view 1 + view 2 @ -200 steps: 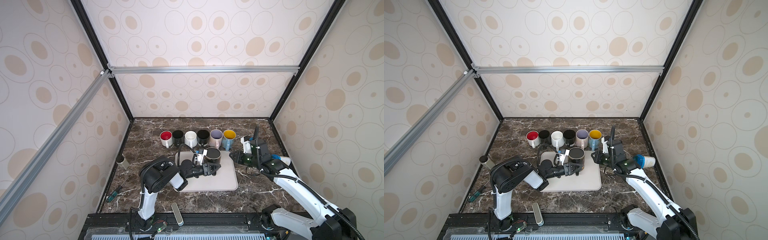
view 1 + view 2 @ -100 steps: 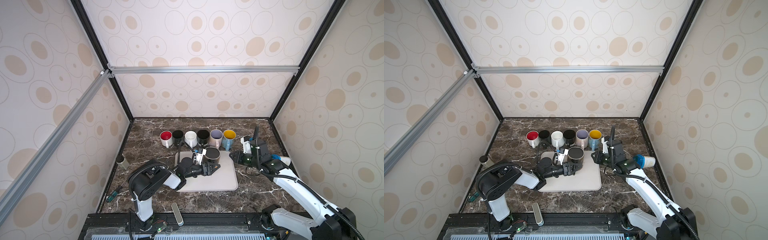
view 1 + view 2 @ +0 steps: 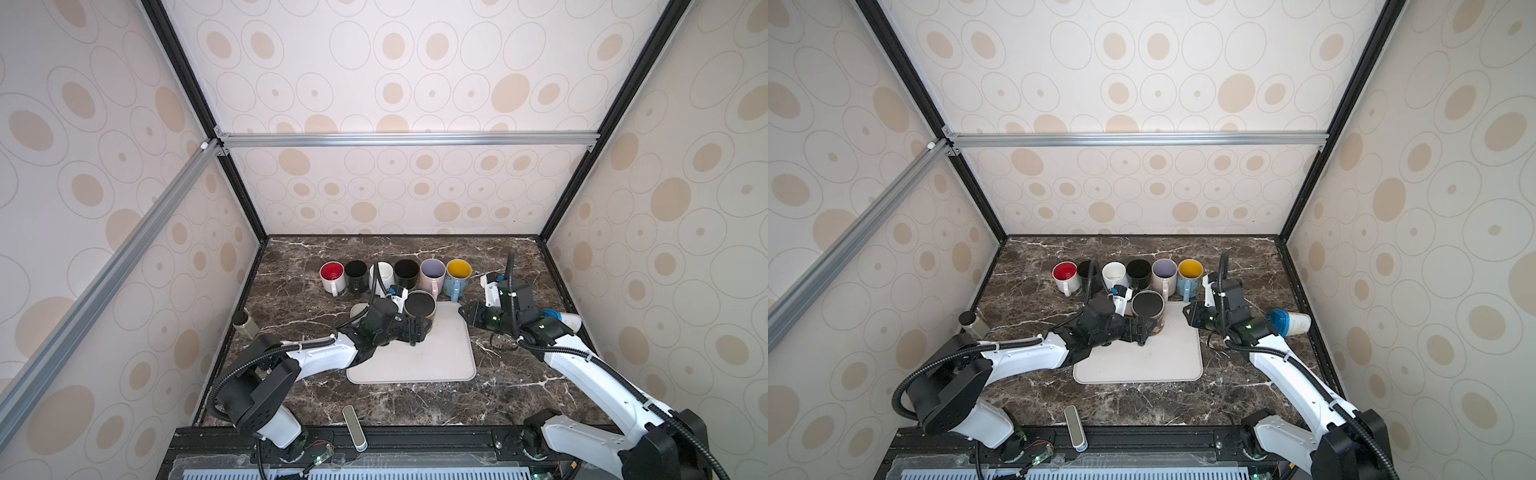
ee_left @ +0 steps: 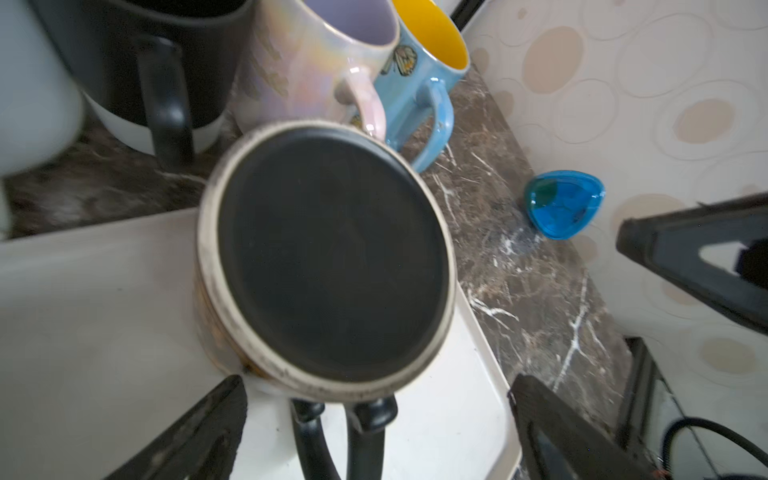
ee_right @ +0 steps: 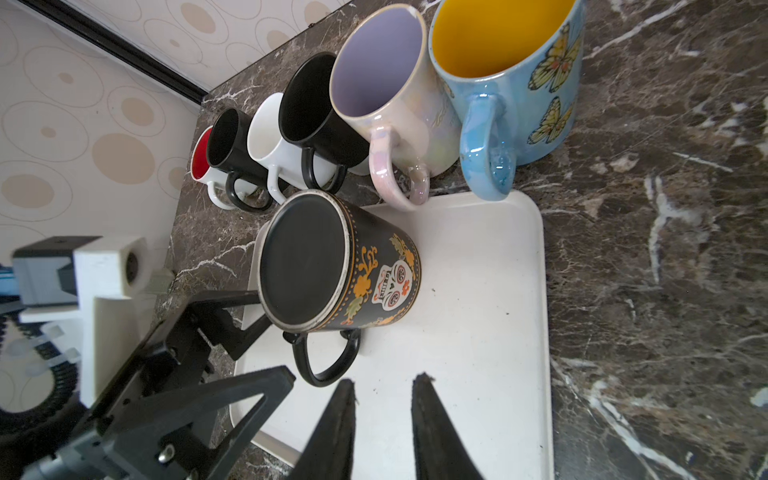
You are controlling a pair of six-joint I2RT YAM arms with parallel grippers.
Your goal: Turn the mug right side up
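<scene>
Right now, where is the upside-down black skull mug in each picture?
In a top view: skull mug at the white tray's far edge.
In a top view: skull mug, same place.
Left wrist: its dark base fills the picture.
Right wrist: mid-picture, skull facing the camera.
Shared landmark: the blue mug with yellow inside, in the row behind it.

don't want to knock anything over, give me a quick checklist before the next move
1. Mug right side up: not ok, base up on the tray.
2. Left gripper open: ok, jaws either side of the handle, not touching.
3. Mug held: not ok, nothing grips it.
4. Right gripper clear of mug: ok, empty, over the tray.
5. Space behind mug: not ok, mug row stands close.
</scene>
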